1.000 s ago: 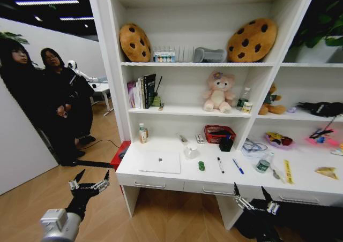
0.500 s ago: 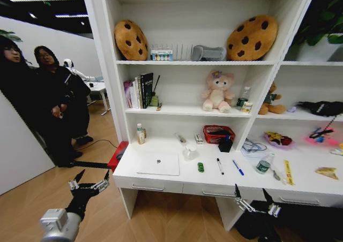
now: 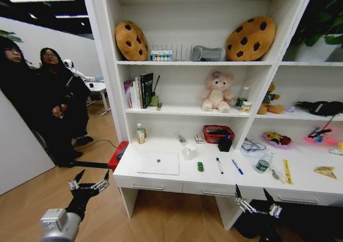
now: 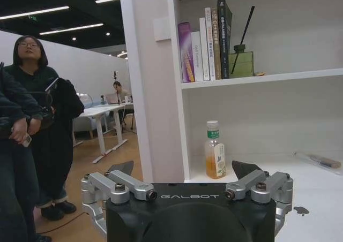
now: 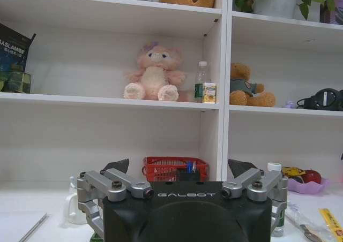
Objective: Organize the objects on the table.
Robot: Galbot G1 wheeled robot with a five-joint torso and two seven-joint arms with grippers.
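Desk [image 3: 161, 182], long and white, carries the task's things in a loose row: laptop [image 3: 158, 163] lying shut toward its left end, green car [image 3: 200, 166] beside it, then marker [image 3: 219, 165], then blue pen [image 3: 237, 167], each apart from the next. Behind them a red basket [image 3: 218, 133] stands against the back; what lies in it cannot be made out from the head view. Just in front of the basket sits a small black pot [image 3: 225, 144], and the right wrist view shows blue pens standing in it. A white mug [image 3: 189, 152] stands near the car, its inside hidden. An orange-drink bottle [image 3: 141, 133] stands at the desk's left rear, and a capped bottle [image 3: 262, 163] right of the pen. On the shelf above sit books [image 3: 141, 91] and a pink bear [image 3: 216, 91].

Both grippers hang low before the desk (neither touches anything): left gripper [image 3: 89, 182] off the desk's left end, right gripper [image 3: 255, 198] below the drawer fronts, each with jaws spread and empty.
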